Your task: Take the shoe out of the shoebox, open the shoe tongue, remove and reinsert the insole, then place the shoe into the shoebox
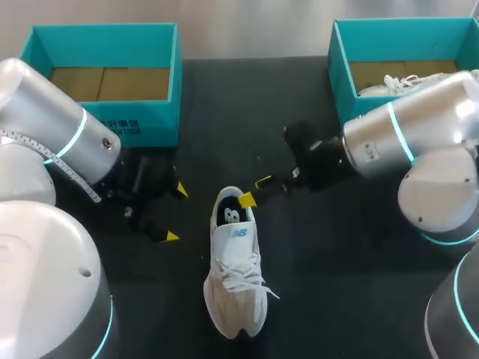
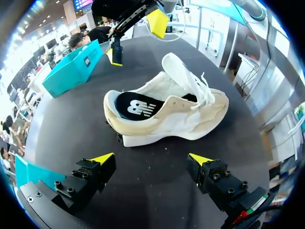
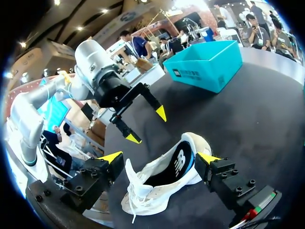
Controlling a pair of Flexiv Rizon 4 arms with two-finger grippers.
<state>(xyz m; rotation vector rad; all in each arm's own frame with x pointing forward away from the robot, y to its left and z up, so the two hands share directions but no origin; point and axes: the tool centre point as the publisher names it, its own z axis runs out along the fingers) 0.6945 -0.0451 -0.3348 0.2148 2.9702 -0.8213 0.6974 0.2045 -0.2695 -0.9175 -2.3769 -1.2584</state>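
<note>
The black bench [image 1: 337, 262] carries two teal boxes at its far edge. The left shoebox [image 1: 142, 112] is seen with only its cardboard floor showing, and a second shoe [image 1: 397, 82] is seen in the right shoebox [image 1: 340, 67]. The first step is judged done, since the shoe [image 1: 236, 277] lies out on the bench midway between the arms, well apart from both boxes, heel toward the boxes and toe toward the near edge.

The tongue [image 2: 183, 76] is seen lifted up and away from the opening, so that step is also judged done. The dark insole [image 2: 138, 107] lies flat inside the shoe. Whether it is yet to be pulled or is already reseated cannot be told. The return of the shoe to a shoebox is clearly left to be done.

The left arm [image 1: 52, 127] is brought in low from its side. The left tool [image 1: 175, 214] is pointed at the shoe's side, near it but apart, and its fingers are spread wide and hold nothing.

The right arm [image 1: 419, 134] is reached in past the right shoebox. The right tool [image 1: 255, 191] is set over the heel, fingers apart and nothing gripped. One yellow tip is seen at the heel rim, though contact cannot be made out.
</note>
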